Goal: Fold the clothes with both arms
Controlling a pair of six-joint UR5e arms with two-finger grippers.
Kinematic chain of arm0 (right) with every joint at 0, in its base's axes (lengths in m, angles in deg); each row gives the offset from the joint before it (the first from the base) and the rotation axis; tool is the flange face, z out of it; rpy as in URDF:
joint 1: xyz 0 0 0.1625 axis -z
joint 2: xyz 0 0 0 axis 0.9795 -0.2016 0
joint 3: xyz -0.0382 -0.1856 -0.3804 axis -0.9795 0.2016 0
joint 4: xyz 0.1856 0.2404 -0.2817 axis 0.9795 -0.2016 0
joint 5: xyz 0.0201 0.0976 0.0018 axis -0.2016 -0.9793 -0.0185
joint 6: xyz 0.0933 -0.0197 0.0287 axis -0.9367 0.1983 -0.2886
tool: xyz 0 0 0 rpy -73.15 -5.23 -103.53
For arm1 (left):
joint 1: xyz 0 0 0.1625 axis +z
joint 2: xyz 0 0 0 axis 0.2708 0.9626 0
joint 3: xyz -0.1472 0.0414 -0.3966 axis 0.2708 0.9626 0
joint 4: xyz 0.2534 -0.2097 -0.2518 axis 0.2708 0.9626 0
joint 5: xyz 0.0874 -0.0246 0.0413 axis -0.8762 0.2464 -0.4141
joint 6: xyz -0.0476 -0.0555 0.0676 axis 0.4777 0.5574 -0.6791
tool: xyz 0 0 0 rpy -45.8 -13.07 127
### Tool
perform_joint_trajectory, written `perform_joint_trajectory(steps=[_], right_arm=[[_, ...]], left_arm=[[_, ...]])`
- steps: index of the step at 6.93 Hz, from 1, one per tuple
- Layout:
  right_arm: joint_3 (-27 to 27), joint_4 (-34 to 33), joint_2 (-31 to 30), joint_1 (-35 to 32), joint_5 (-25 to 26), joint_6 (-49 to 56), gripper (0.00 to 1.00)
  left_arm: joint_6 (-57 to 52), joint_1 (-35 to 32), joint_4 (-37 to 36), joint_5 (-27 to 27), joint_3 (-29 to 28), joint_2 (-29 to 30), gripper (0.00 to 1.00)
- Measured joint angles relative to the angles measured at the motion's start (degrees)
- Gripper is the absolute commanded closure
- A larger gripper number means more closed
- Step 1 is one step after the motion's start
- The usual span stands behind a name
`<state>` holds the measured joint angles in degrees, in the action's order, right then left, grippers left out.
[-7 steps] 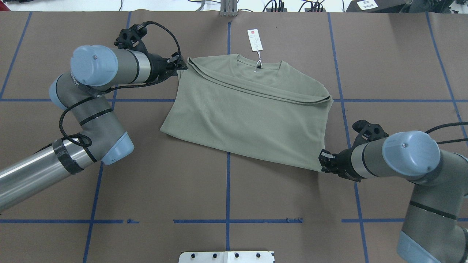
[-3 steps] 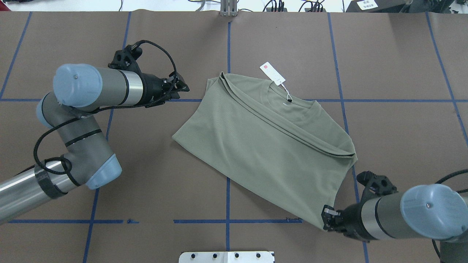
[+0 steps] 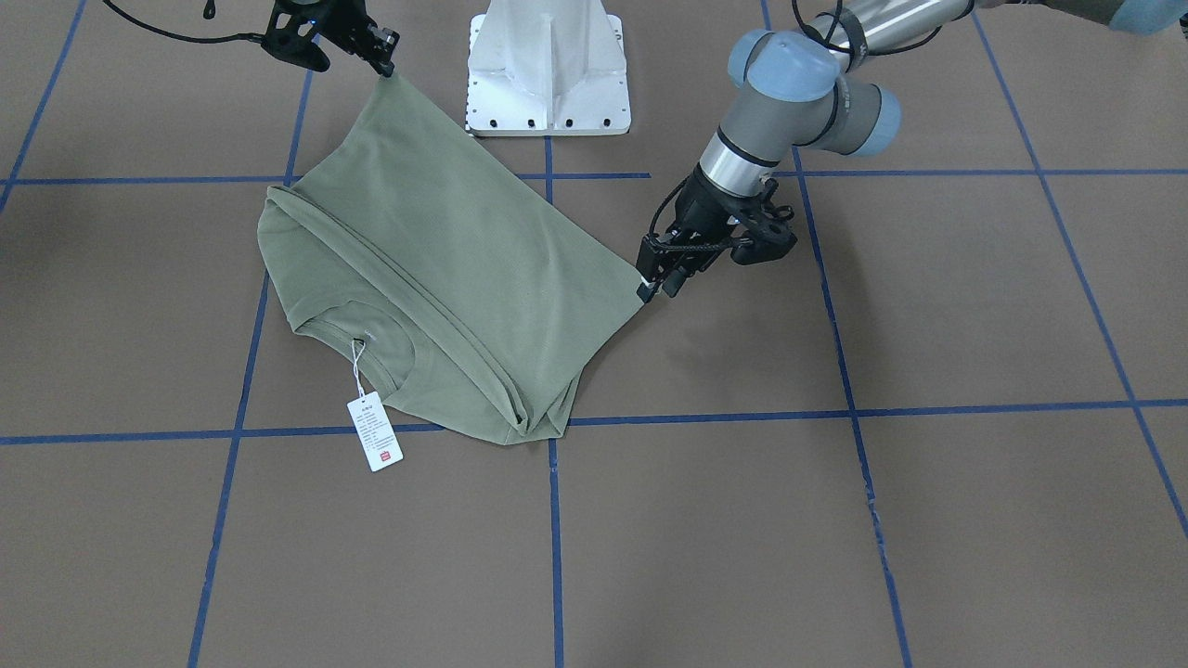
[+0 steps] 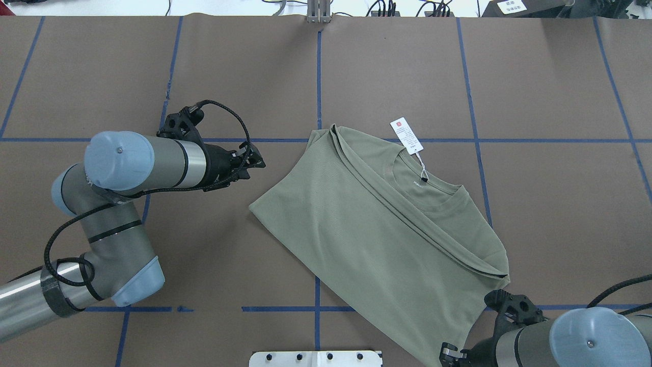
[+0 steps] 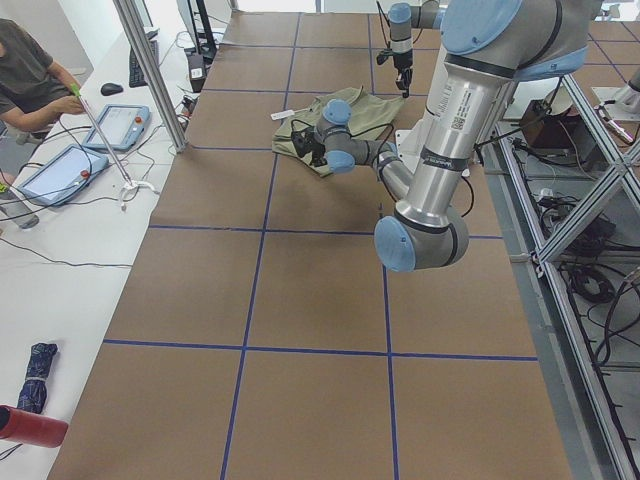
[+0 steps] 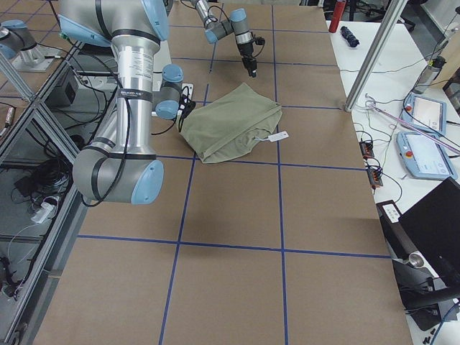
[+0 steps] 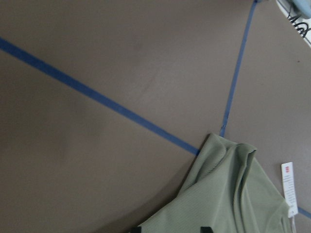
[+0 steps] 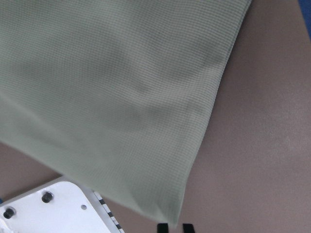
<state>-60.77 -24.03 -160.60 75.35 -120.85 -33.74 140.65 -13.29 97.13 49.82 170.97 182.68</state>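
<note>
right gripper [image 3: 384,61]: black skeletal fingers almost closed, pinching one hem corner of the shirt; the two tips sit close together with the cloth edge between them.
left gripper [image 4: 256,159]: black open-frame fingers about half open with nothing in them, raised off the table near the shirt's other hem corner.
table [image 4: 535,76]: under both grippers; a flat, matt brown sheet squared off by blue tape lines [image 4: 560,140].
arms: left arm [image 4: 147,163] and right arm [image 4: 586,336] are silver-grey tubes with rounded light blue caps and black braided cable behind each gripper.
shirt [image 4: 377,239]: soft sage-green fine-ribbed knit, spread slantwise between the two grippers; a long straight fold with doubled edges crosses it below the neck; it lifts off the table only toward the right gripper's pinch.
base plate [image 3: 548,83]: white metal, square-edged, with black bolt heads, beside the right gripper.
neck [image 4: 427,193]: round ribbed band at the end far from both grippers; the small mark below it is unreadable.
hang tag [image 4: 406,136]: white card on white string with a small red square at the top; the fine print is illegible; it lies on the table beyond the neck.
</note>
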Motion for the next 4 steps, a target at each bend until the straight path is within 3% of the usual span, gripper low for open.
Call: perform_joint_trajectory(steps=[4], right_arm=[[-0.6,0.0,0.6,-13.2,-0.6,0.3,0.0]], left_arm=[[0.2,3.4,-4.2,-1.9,-0.3,-0.3,0.46]])
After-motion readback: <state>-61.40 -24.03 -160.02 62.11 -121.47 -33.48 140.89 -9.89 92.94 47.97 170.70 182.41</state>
